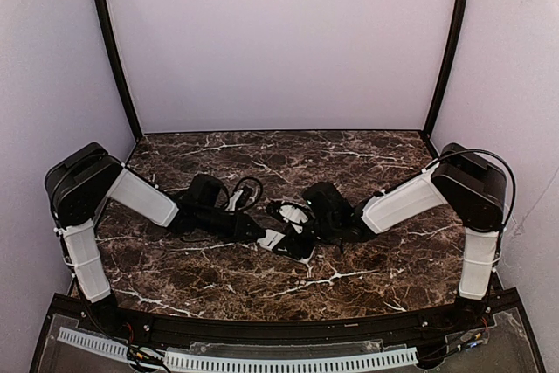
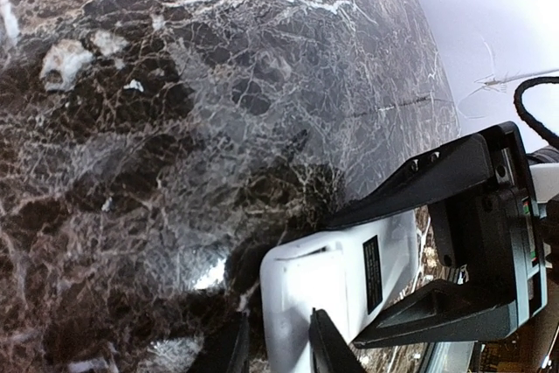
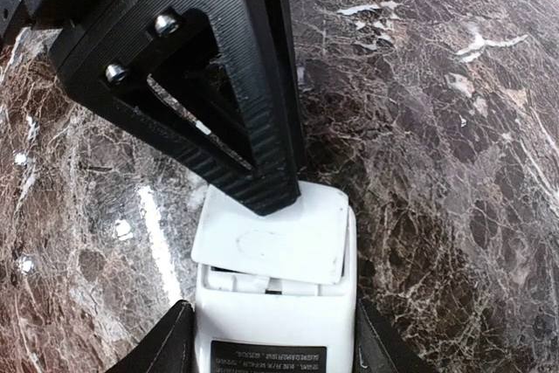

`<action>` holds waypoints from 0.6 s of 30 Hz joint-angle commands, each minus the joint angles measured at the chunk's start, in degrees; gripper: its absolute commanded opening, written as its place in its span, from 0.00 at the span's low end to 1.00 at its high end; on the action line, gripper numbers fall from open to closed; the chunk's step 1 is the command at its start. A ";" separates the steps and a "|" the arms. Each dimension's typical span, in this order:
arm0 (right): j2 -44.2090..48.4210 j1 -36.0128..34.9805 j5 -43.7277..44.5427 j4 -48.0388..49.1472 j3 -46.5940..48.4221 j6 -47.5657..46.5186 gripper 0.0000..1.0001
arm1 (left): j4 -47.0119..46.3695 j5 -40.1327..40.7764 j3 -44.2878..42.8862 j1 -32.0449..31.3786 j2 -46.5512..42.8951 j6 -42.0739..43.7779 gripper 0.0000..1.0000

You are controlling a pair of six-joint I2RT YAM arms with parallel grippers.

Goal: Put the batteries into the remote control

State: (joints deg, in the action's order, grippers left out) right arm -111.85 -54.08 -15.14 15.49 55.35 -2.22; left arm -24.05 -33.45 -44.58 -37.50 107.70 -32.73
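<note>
at table (image 1: 393, 272) centre, remote control (image 2: 336, 277) between left hand (image 2: 279, 348) and right hand (image 3: 271, 344)

Worktop (image 1: 367, 268) of dark brown marble-look stone with white veins, polished and glossy, catching glints of light. Remote control (image 3: 279, 329) in smooth white plastic with a soft sheen, matt black label (image 3: 268, 357) on its back. Fingers (image 3: 253, 102) of the left gripper (image 2: 278, 348) in matt black plastic, finely ridged, fixed with two shiny metal screws (image 3: 164, 24). Walls (image 1: 279, 41) matt, pale and smooth.

table (image 1: 367, 277): dark veined marble | remote control (image 3: 271, 316): resting unclear
</note>
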 commanded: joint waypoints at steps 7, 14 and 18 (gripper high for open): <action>-1.54 0.30 4.27 0.46 -1.45 3.78 0.48 | 4.80 -1.52 3.19 -0.26 4.64 -3.62 0.15; -1.79 0.30 4.25 1.61 -1.75 5.01 0.48 | 1.67 -2.97 3.86 -0.25 5.96 -5.37 0.06; -1.92 0.30 4.43 2.58 -2.69 5.16 0.47 | -3.16 -4.82 5.07 0.14 5.90 -6.56 0.01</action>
State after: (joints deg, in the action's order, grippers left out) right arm -111.85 -54.11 -14.09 17.58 54.39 0.51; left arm -31.27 -38.59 -43.24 -36.53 110.10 -38.83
